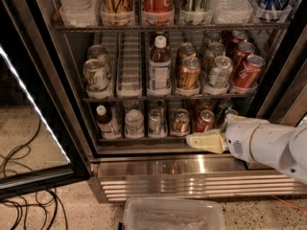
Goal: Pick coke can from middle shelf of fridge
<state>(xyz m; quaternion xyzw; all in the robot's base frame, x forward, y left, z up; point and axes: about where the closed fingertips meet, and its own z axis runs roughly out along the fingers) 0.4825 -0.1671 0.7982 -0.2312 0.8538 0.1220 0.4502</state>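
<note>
Gripper (206, 142) low at the fridge (192, 169) sill, right of centre; parted; starting to close or not: cannot tell. Coke can (248, 72) upright, front of the rightmost lane, middle shelf (129, 97), above and right of the gripper. Judged light, stiff, slick, dentable if squeezed; take mid-wall, across the sides.

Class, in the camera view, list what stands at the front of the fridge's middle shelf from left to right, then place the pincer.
From left: silver-green can → empty white lane tray → white-capped bottle → gold-brown can → silver can → coke can. The pincer is lower right, below that row.
</note>
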